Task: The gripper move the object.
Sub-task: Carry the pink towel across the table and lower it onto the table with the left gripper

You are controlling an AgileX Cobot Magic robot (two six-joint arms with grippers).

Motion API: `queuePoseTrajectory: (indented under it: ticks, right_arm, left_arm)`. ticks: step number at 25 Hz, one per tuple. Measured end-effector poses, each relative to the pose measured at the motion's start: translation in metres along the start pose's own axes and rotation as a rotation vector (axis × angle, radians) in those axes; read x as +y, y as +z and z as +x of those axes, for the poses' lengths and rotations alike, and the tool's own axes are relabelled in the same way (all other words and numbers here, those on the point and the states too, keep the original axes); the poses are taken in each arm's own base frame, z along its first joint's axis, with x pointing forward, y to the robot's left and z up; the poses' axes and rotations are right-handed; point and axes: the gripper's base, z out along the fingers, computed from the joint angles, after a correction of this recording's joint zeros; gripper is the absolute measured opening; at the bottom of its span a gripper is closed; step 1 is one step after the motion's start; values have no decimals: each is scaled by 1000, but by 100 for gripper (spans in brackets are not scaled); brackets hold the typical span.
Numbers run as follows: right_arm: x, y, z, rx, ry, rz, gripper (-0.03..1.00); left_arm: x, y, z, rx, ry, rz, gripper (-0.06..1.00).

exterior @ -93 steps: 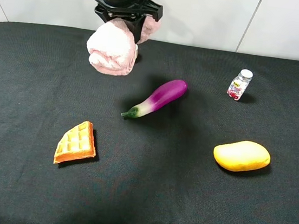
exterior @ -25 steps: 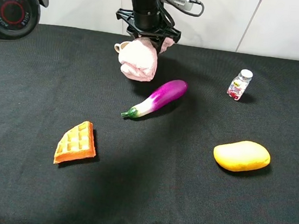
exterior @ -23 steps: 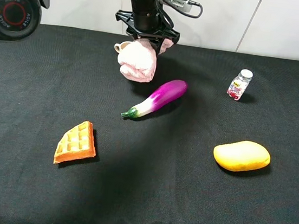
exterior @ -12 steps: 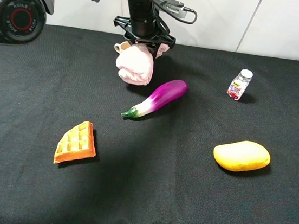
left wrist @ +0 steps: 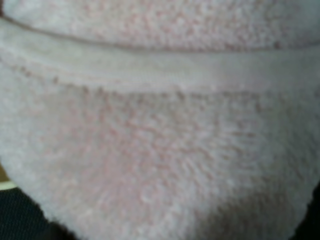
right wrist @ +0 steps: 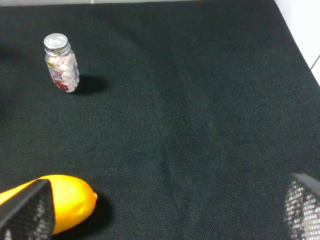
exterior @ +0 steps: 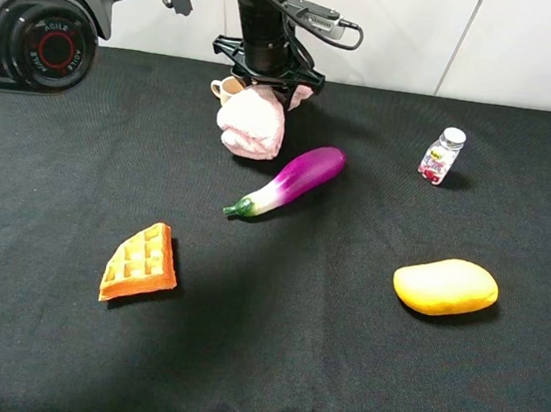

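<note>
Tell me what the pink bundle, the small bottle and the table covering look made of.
The pink towel: soft terry or fleece, matte; a fuzzy nap fills the left wrist view.
The bottle: clear plastic or glass, cannot tell which; glossy, contents show through, silvery cap.
The table cover: black woven fabric, matte; fine weave and faint creases show.

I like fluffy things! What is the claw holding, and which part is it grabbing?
The left gripper is shut on the pink rolled towel, pinching its upper part; the rest hangs below the claw.
</note>
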Motion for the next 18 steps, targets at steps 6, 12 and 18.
queuePoseTrajectory:
  ticks: [6, 12, 18]
  right_arm:
    - [0, 0, 0, 0, 0, 0, 69]
    - [0, 0, 0, 0, 0, 0, 69]
    - [0, 0, 0, 0, 0, -1, 69]
  left_arm:
    - [4, 0, -1, -1, -9, -1, 52]
    - [6, 6, -1, -4, -10, -4, 52]
    - [5, 24, 3, 25, -9, -4, 52]
